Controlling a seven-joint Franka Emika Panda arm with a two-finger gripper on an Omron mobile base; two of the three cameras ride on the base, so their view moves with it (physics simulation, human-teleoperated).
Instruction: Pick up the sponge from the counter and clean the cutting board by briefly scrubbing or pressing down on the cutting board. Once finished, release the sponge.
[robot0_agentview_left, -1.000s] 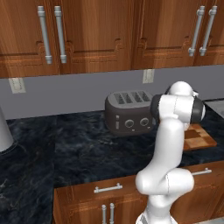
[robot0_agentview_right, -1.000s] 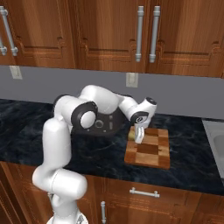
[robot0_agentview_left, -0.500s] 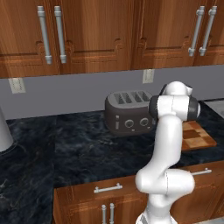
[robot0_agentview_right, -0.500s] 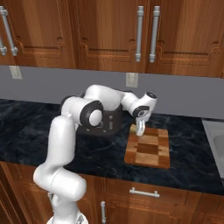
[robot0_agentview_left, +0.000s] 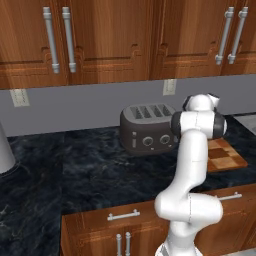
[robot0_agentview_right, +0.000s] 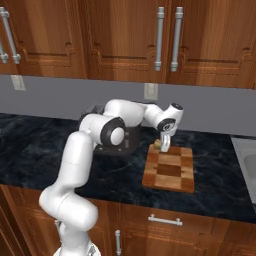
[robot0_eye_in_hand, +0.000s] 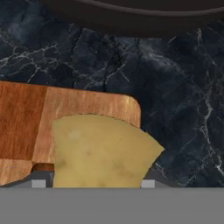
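Gripper (robot0_agentview_right: 163, 145) pinches the sponge (robot0_eye_in_hand: 103, 151) over the cutting board's (robot0_agentview_right: 170, 170) back-left corner. In the hand view the sponge's far edge slants toward 4 o'clock and overhangs the board's right edge below the rounded corner. Board's long axis runs front-to-back. Toaster (robot0_agentview_left: 148, 129) near at 12 o'clock; bare counter (robot0_agentview_right: 220, 165) at 3.

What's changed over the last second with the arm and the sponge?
The gripper, holding the sponge, has shifted slightly toward the board's back corner nearest the toaster, where the sponge now overhangs the cutting board edge. The grip has not changed. Board, toaster and counter stayed put.
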